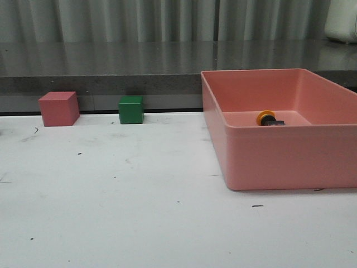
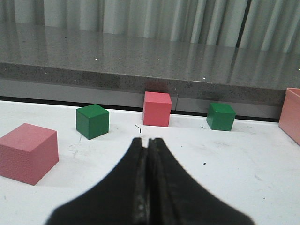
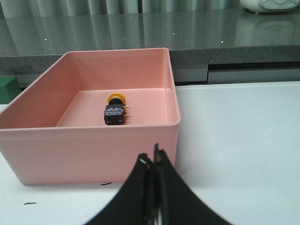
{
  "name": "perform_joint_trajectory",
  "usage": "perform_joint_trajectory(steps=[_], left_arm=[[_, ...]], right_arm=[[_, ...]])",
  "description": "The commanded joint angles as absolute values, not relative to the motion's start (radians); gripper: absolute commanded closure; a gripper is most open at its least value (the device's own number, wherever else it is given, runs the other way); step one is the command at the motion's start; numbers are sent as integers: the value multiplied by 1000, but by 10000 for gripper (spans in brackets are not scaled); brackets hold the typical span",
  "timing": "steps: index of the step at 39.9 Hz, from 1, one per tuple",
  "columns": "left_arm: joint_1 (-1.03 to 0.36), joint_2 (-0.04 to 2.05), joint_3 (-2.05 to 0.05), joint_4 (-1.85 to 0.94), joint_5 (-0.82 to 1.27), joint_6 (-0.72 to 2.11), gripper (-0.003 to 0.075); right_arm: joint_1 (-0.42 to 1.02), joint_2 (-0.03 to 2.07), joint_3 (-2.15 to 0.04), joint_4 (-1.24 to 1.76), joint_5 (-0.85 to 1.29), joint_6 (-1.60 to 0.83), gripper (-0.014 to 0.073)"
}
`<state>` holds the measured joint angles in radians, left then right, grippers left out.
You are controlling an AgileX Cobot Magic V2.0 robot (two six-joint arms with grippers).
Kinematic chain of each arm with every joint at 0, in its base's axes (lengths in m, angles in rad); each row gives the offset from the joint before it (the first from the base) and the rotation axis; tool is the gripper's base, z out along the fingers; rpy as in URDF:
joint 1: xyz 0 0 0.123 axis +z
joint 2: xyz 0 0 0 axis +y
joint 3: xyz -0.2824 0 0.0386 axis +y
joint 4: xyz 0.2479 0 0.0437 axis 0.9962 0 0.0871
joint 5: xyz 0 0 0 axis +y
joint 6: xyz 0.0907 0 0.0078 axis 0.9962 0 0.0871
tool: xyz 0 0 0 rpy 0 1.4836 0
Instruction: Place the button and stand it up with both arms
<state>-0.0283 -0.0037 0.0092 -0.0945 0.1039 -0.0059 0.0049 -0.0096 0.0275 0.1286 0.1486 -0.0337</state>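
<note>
The button point(image 1: 268, 119) lies on its side on the floor of the pink bin point(image 1: 268, 162), its yellow-orange cap toward the far wall. In the right wrist view the button point(image 3: 115, 110) shows with its black-grey body nearer me. My right gripper point(image 3: 152, 154) is shut and empty, outside the bin's near wall point(image 3: 93, 150). My left gripper point(image 2: 146, 140) is shut and empty above the white table, short of the cubes. Neither arm shows in the front view.
A pink cube point(image 1: 58, 108) and a green cube point(image 1: 131, 109) stand at the table's back edge. The left wrist view shows two pink cubes point(image 2: 26, 153) point(image 2: 157, 108), two green cubes point(image 2: 92, 121) point(image 2: 221, 116) and the bin's corner point(image 2: 293, 115). A grey ledge point(image 1: 111, 84) runs behind.
</note>
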Motion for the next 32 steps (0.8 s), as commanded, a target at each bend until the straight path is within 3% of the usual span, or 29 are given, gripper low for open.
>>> perform_joint_trajectory(steps=[1,27,32], left_arm=[[-26,-26,23,-105,19,-13,740],[-26,-26,23,-105,9,-13,740],[-26,-26,19,-105,-179,-13,740]], right_arm=[[0,-28,24,129,74,-44,656],[0,-28,24,129,54,-44,656],[0,-28,7,129,-56,-44,656]])
